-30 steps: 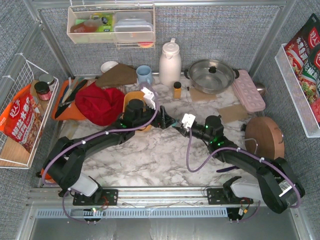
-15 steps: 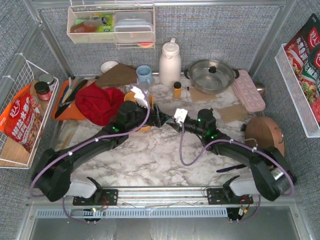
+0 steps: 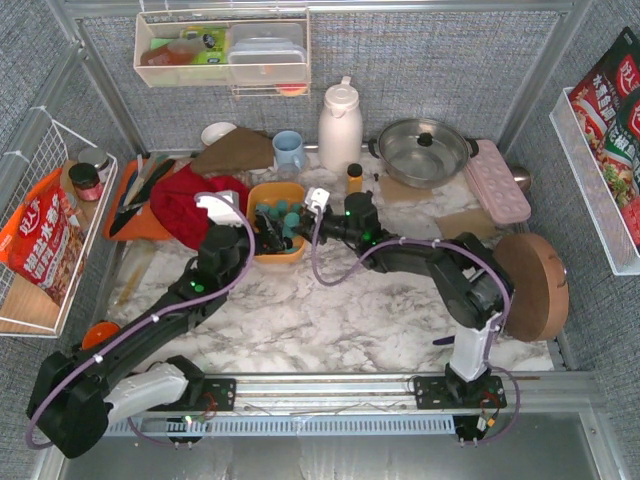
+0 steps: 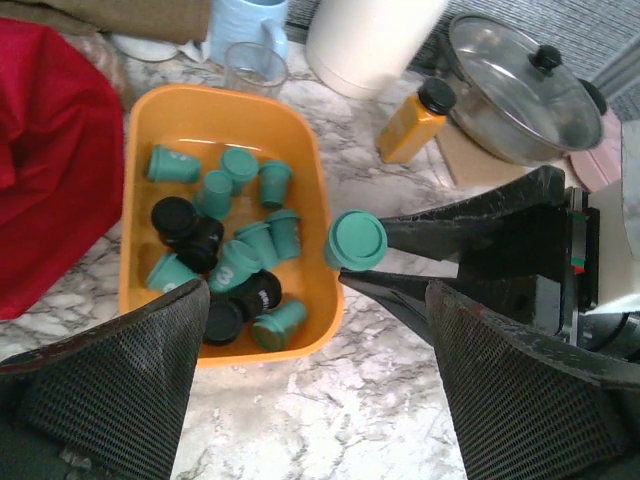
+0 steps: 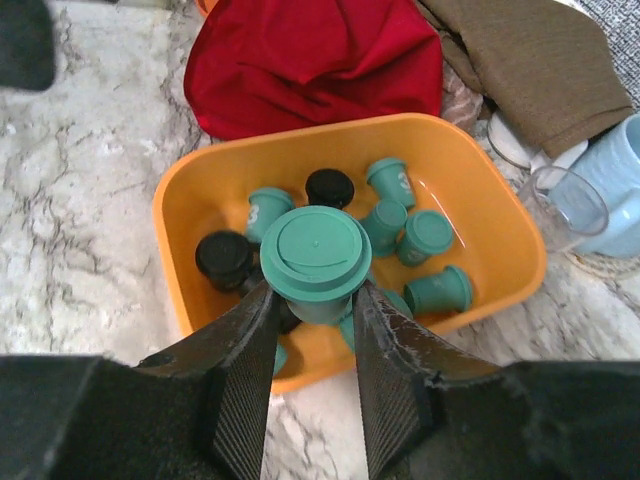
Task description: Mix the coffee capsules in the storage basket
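Coffee capsules [image 4: 240, 262], small cup-shaped plastic pods that are mostly teal with a few black, lie jumbled in the storage basket [image 4: 225, 102]. The basket is a shallow orange-yellow plastic tray with rounded corners, standing on the white marbled table [image 3: 330, 310], toward the back and left of centre. At far left, a crumpled red cloth [image 3: 185, 205] lies just beside the basket. Next comes the left gripper [image 4: 315, 390], hovering by the basket's near edge with its jaws spread wide and holding nothing. Further right, at the basket's right rim, the right gripper [image 5: 313, 290] is clenched on one teal capsule [image 5: 316, 250], pinched by its tapered body below the flat lid. The likely risk is a release this close to the rim, which could bounce the pod off the wall and send it rolling across the table. The tapered sides might also let it slip early. A second ago the two grippers met tip to tip near the table's middle. Since then the left arm has drawn back leftward, uncovering the basket, and the right arm has reached across to it.
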